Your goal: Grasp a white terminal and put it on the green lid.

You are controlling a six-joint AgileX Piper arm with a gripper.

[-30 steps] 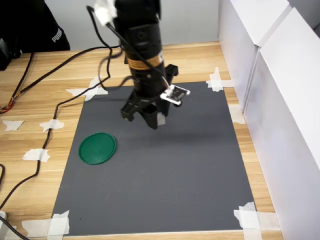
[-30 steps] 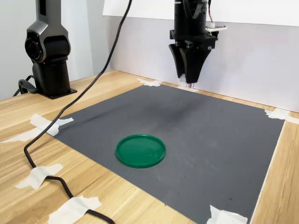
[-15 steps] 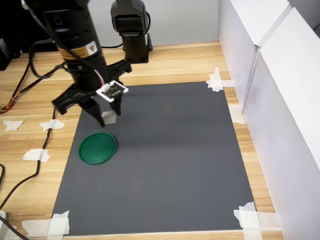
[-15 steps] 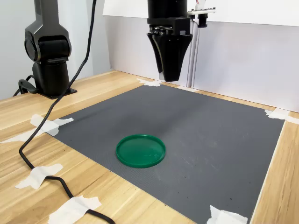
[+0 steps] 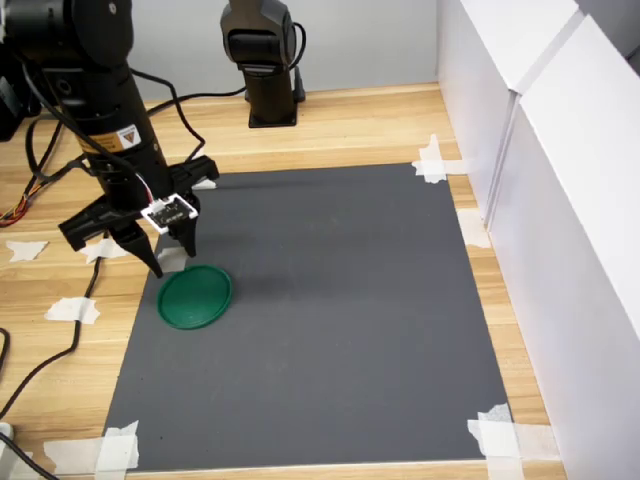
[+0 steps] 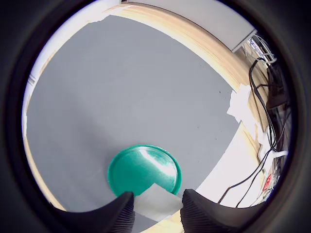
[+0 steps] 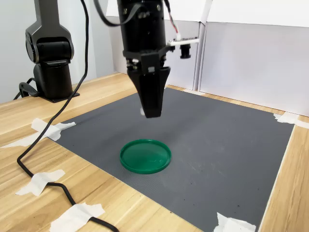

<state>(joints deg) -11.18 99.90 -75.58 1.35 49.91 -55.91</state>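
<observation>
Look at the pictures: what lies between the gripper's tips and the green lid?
Nothing. In the second exterior view the gripper, shut on the white terminal, hangs above the lid with only bare grey mat showing in the gap.

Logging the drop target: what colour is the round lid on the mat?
Dark green lid, clearest in the second exterior view.

Glossy green lid (image 7: 145,156) of plastic lies on a matt grey mat (image 7: 217,145) over pale wood.

The black robot arm hangs vertical at the first exterior view's left, its end effector (image 5: 171,258) pointing down, fingers (image 6: 116,212) clamped on something white.
</observation>
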